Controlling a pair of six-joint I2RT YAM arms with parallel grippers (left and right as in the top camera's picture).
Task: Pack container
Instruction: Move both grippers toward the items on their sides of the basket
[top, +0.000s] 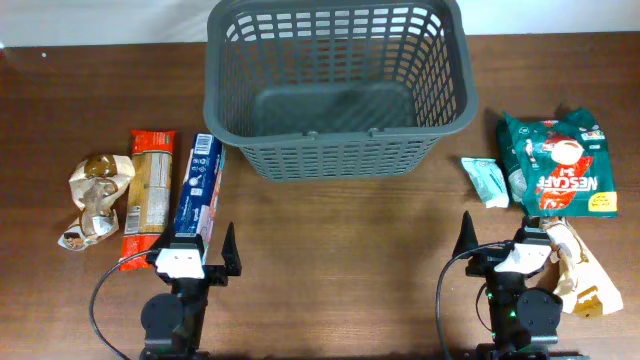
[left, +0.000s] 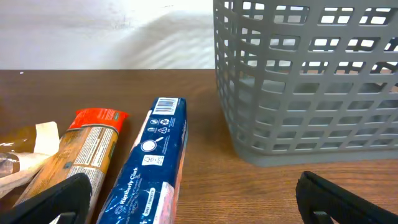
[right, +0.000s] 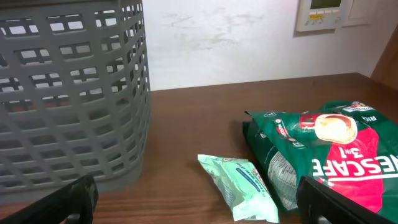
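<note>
The container, a large dark grey lattice basket (top: 338, 85), stands at the back middle of the table and holds nothing. It also shows in the left wrist view (left: 311, 81) and the right wrist view (right: 68, 99). My left gripper (top: 196, 262) is open and empty at the front left, just in front of a blue packet (top: 199, 186) (left: 149, 168). My right gripper (top: 505, 252) is open and empty at the front right, near a pale green pouch (top: 486, 181) (right: 239, 186) and a green Nescafe bag (top: 556, 163) (right: 323, 149).
Left of the blue packet lie an orange-red packet (top: 148, 195) (left: 81, 152) and a crumpled brown-and-white wrapper (top: 95, 198). A tan wrapper (top: 578, 268) lies to the right of the right gripper. A wall stands behind the table.
</note>
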